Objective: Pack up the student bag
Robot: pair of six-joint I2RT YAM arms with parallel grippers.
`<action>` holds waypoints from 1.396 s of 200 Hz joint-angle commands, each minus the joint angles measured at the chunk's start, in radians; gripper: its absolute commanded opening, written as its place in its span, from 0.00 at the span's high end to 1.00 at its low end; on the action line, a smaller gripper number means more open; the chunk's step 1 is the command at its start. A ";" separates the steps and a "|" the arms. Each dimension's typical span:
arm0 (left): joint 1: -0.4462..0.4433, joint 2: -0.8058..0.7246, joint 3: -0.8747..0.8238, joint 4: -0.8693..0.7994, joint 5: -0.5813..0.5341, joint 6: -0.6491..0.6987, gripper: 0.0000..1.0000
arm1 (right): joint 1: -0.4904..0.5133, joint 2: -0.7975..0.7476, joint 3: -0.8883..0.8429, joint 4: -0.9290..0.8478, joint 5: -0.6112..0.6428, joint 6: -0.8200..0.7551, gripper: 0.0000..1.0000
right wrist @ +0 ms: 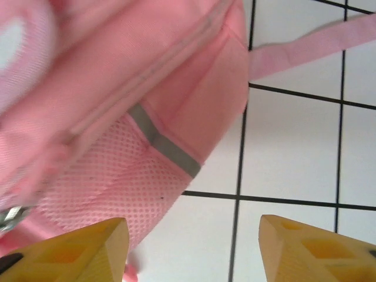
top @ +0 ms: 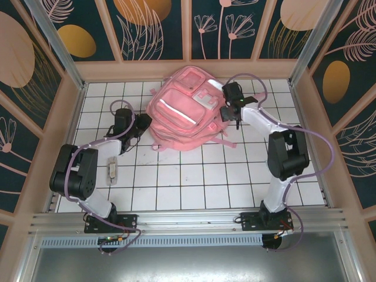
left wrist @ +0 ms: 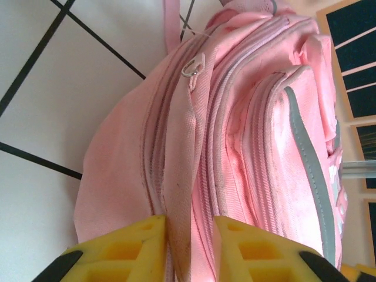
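White tiled table (top: 194, 182): left gripper (left wrist: 191, 222) jaws stand narrowly parted astride a zip-side fold of the student bag (top: 182, 114) — pinching or not, can't tell. Right gripper (right wrist: 192, 226) jaws are wide and empty beside the mesh side pocket (right wrist: 100, 176) — the bag lies front-up at the far middle, an arm on each side, probably to get at its opening.
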 commanded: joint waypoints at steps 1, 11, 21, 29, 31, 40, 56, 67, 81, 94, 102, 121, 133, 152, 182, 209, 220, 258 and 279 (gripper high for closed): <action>-0.003 -0.060 0.007 0.062 0.031 -0.012 0.76 | 0.022 -0.088 -0.021 0.037 -0.256 0.061 0.38; -0.003 -0.065 -0.010 0.075 0.037 -0.023 0.77 | 0.025 -0.090 -0.026 0.073 -0.350 0.081 0.39; -0.005 -0.068 -0.028 0.090 0.042 -0.034 0.78 | 0.030 -0.085 -0.029 0.112 -0.430 0.105 0.39; -0.005 -0.068 -0.044 0.101 0.046 -0.041 0.78 | 0.036 -0.078 -0.032 0.146 -0.487 0.121 0.39; -0.005 -0.067 -0.047 0.104 0.046 -0.042 0.78 | 0.038 -0.076 -0.032 0.154 -0.499 0.126 0.39; -0.007 -0.063 -0.068 0.116 0.049 -0.049 0.77 | 0.045 -0.064 -0.034 0.187 -0.541 0.141 0.38; -0.008 -0.047 -0.101 0.131 0.049 -0.056 0.72 | 0.061 -0.034 -0.026 0.210 -0.557 0.161 0.36; -0.008 -0.030 -0.123 0.147 0.051 -0.064 0.68 | 0.068 -0.010 -0.014 0.209 -0.559 0.171 0.32; -0.010 0.001 -0.141 0.172 0.062 -0.073 0.66 | 0.077 0.009 -0.018 0.224 -0.576 0.185 0.29; -0.014 0.034 -0.148 0.189 0.071 -0.080 0.66 | 0.089 0.025 -0.027 0.245 -0.617 0.204 0.27; -0.019 0.056 -0.151 0.201 0.079 -0.087 0.66 | 0.099 0.038 -0.029 0.248 -0.617 0.213 0.26; -0.034 0.109 -0.154 0.241 0.098 -0.107 0.68 | 0.125 0.066 -0.042 0.252 -0.573 0.227 0.25; -0.047 0.135 -0.150 0.257 0.105 -0.116 0.70 | 0.134 0.080 -0.052 0.255 -0.569 0.244 0.25; -0.079 0.164 -0.137 0.261 0.108 -0.122 0.72 | 0.149 0.082 -0.075 0.277 -0.604 0.273 0.25; -0.127 0.201 -0.116 0.278 0.113 -0.142 0.76 | 0.200 0.072 -0.097 0.263 -0.645 0.302 0.24; -0.155 0.223 -0.109 0.300 0.111 -0.168 0.77 | 0.264 0.046 -0.121 0.219 -0.682 0.343 0.25; -0.162 0.230 -0.105 0.305 0.110 -0.172 0.77 | 0.294 0.037 -0.113 0.183 -0.687 0.355 0.25; -0.168 0.230 -0.096 0.305 0.110 -0.178 0.78 | 0.371 0.002 -0.064 0.095 -0.793 0.342 0.25; -0.168 0.217 -0.101 0.298 0.102 -0.179 0.77 | 0.363 -0.038 -0.078 0.102 -0.840 0.321 0.25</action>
